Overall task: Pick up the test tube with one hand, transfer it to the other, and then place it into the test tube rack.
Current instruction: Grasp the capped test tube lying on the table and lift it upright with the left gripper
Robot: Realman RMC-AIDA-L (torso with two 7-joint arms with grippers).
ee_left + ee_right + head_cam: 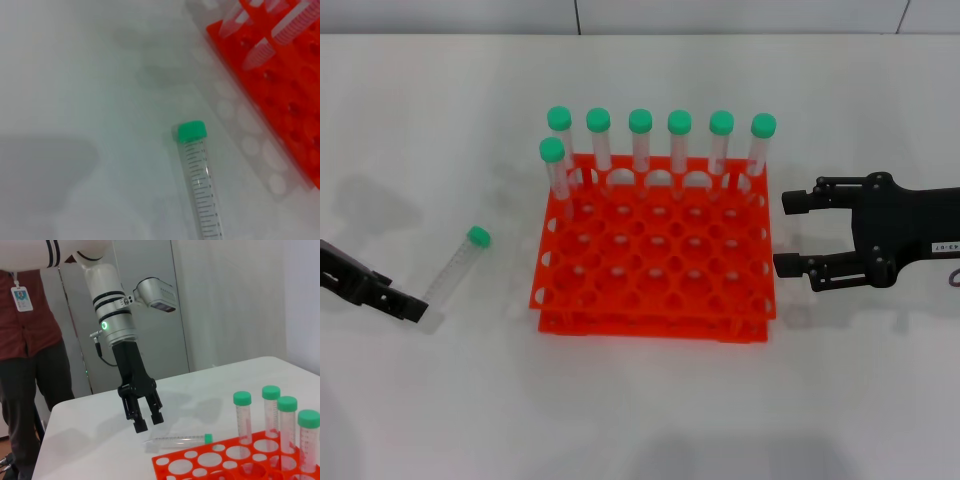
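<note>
The test tube (453,268) lies flat on the white table left of the test tube rack (655,285), its green cap (477,237) pointing away from me. My unlabelled left gripper (405,297) is open at the tube's capless end and holds nothing. From the right wrist it shows as the left gripper (149,422) hovering just above the lying test tube (177,441). In the left wrist view the test tube (201,185) fills the lower middle. Right of the rack, my labelled right gripper (788,232) stands open and empty.
Several green-capped tubes (640,140) stand along the rack's far row and one (554,165) in its left column. Beyond the table's left end stands a person in a red shirt (25,340).
</note>
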